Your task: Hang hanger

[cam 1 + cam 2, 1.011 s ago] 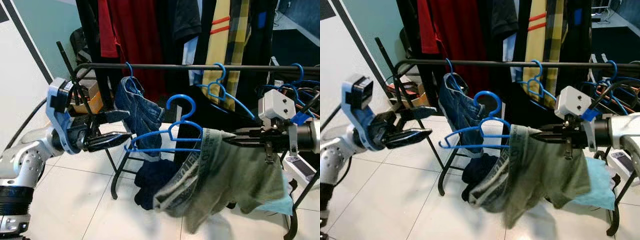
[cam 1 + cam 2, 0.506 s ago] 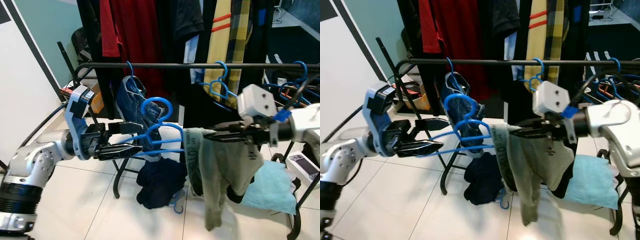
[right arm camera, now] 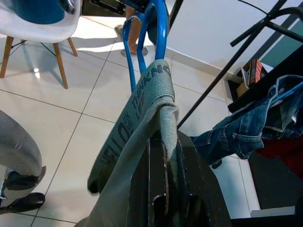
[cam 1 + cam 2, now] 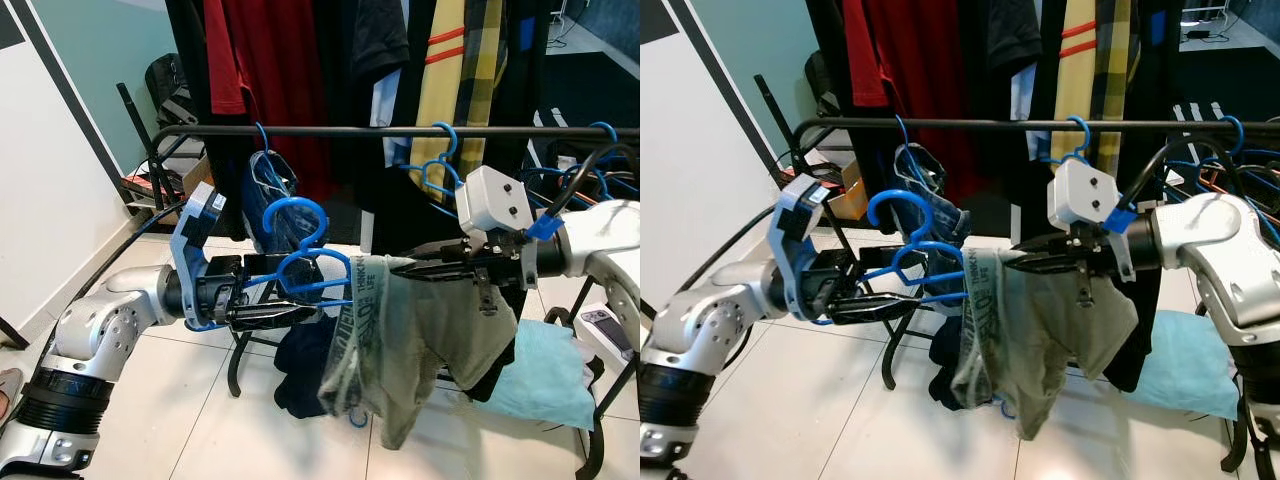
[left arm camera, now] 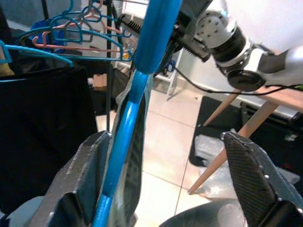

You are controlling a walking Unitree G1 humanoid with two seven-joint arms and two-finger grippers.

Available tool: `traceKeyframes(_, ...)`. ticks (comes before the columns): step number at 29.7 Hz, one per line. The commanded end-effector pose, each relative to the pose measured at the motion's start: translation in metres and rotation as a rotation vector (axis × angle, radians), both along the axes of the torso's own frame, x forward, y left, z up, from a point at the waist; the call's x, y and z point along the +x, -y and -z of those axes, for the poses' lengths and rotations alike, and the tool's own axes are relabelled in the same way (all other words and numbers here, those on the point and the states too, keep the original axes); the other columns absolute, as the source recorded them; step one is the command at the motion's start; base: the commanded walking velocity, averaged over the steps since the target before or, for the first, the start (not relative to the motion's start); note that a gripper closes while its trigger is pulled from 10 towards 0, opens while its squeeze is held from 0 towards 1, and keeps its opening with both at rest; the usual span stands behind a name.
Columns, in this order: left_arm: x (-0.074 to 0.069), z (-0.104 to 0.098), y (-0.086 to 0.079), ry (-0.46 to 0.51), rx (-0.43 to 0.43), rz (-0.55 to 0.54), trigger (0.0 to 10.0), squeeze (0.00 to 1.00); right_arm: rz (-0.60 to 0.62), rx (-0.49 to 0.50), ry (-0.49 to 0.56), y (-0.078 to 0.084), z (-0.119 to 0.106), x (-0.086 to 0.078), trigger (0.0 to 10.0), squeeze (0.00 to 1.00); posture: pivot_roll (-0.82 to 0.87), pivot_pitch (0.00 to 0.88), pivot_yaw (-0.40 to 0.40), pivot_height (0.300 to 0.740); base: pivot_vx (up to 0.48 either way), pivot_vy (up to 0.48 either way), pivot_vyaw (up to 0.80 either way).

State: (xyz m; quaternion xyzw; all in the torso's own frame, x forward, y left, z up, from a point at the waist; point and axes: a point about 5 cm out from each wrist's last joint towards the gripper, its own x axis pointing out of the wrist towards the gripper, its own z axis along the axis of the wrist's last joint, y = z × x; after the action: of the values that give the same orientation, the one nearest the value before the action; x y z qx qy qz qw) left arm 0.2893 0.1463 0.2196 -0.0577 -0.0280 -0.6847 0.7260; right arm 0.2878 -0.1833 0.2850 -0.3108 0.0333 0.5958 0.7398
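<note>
**Blue hanger held below the rail**

Behind stood a black metal clothes rail (image 4: 400,131) crowded with garments. Below it, a grey-green cloth garment (image 4: 400,340) draped over a blue plastic hanger (image 4: 305,275). Right hand (image 4: 425,272) pinched the garment's fold. Left hand (image 4: 290,305), fingers wide, straddled the hanger's arm.

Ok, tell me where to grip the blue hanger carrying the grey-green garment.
Grip the blue hanger on its bare left shoulder, coming from the robot's left. The grey-green garment drapes over the right half, and the hook must stay free for the rail.
</note>
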Motion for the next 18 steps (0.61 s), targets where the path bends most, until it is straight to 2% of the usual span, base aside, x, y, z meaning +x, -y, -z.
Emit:
traceKeyframes(1,0.0021,0.0019,-0.0008,0.000,0.030,-0.011,3.1,0.00,-0.028,0.003,0.015,-0.0068,-0.0040,0.0004,10.0,0.00,-0.16,0.000,0.148,0.740,0.000,0.000,0.00)
traceKeyframes(3,0.0021,0.0019,-0.0008,0.000,0.030,-0.011,3.1,0.00,-0.028,0.003,0.015,-0.0068,-0.0040,0.0004,10.0,0.00,-0.16,0.000,0.148,0.740,0.000,0.000,0.00)
traceKeyframes(4,0.0032,0.0022,-0.0011,0.004,0.036,-0.021,0.0,0.00,-0.029,0.004,0.015,-0.0068,-0.0042,0.0005,10.0,0.00,-0.16,0.000,0.148,0.740,0.000,0.000,0.00)
traceKeyframes(18,0.0115,-0.0005,-0.0027,0.088,0.063,-0.119,0.0,0.00,-0.036,0.026,0.006,-0.0064,-0.0058,-0.0003,10.0,0.00,-0.16,0.000,0.143,0.740,0.000,0.000,0.00)
